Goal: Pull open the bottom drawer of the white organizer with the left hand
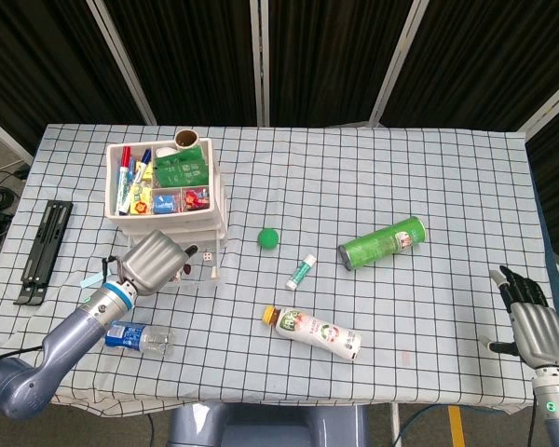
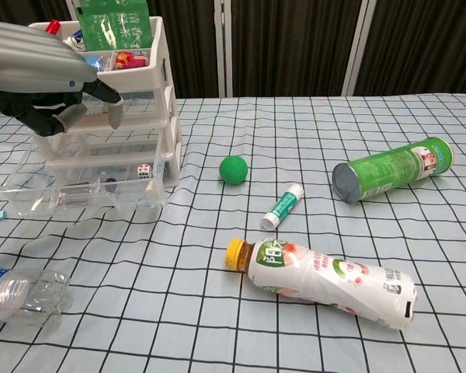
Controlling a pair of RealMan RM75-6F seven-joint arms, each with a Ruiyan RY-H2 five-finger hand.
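The white organizer point(image 1: 111, 186) point(image 2: 160, 71) stands at the table's back left, its top tray full of pens and packets. Its clear bottom drawer point(image 1: 202, 276) point(image 2: 33, 196) is pulled out toward me, with a die point(image 2: 144, 169) and small dark bits inside. My left hand point(image 1: 155, 260) point(image 2: 40, 76) hovers over the drawer's left part, in front of the upper drawers, fingers curled downward and holding nothing. My right hand point(image 1: 531, 321) hovers over the table's front right corner with fingers stretched out and empty; the chest view does not show it.
A green ball point(image 1: 267, 237), a glue stick point(image 1: 301, 271), a green can point(image 1: 382, 243) and a drink bottle point(image 1: 313, 332) lie mid-table. A water bottle point(image 1: 135, 336) lies just in front of my left forearm. A black rack point(image 1: 43, 251) sits at the left edge.
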